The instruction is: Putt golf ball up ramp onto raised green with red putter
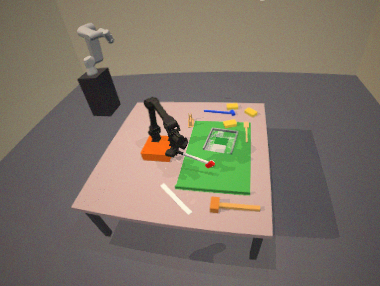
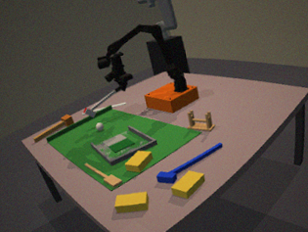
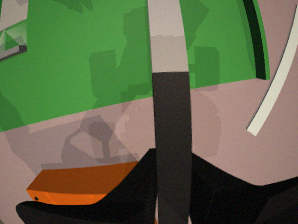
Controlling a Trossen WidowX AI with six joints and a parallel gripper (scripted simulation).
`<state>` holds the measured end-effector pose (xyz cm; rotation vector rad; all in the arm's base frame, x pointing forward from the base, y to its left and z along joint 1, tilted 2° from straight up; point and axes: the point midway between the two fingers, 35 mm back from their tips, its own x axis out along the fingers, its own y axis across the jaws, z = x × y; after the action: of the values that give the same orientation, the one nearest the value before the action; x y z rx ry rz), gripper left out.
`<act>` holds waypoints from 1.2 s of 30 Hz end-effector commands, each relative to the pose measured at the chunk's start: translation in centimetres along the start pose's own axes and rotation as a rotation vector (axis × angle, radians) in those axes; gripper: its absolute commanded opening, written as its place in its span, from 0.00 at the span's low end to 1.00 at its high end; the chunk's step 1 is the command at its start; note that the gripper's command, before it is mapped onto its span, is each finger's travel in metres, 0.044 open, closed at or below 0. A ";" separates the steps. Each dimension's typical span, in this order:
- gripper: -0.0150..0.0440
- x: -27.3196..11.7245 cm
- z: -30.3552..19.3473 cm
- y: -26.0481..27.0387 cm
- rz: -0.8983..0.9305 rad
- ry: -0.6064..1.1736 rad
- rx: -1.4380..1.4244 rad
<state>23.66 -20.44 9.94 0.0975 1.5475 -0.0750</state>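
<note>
Gripper (image 1: pixel 176 151) clamped nearly shut on the dark grip of the red putter (image 1: pixel 200 160); shaft slants down over the green mat (image 1: pixel 220 175) — red head low, near the golf ball (image 2: pixel 99 127); raised green (image 2: pixel 119 145) sits mid-mat, well apart.

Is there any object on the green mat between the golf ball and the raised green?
Nothing visible. The golf ball lies on bare mat facing the raised green; the yellow block sits beyond it.

pink table (image 2: pixel 261 101); green mat (image 2: pixel 76 142); orange base (image 2: pixel 171 97); yellow blocks (image 2: pixel 131 202); blue mallet (image 2: pixel 188 163)
</note>
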 end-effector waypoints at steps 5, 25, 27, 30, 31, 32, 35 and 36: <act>0.25 2.8 0.0 0.0 -0.001 0.000 0.007; 0.25 5.6 0.0 0.0 -0.001 0.000 0.007; 0.25 5.8 0.0 0.0 -0.001 0.000 0.007; 0.25 5.4 -0.1 0.0 0.004 0.005 0.002; 0.25 5.4 -0.1 0.0 0.004 0.005 0.002; 0.25 5.4 -0.1 0.0 0.004 0.005 0.002; 0.25 5.4 -0.1 0.0 0.004 0.005 0.002; 0.25 5.4 -0.1 0.0 0.004 0.005 0.002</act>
<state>23.62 -20.28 4.45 0.1036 1.5542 -0.0727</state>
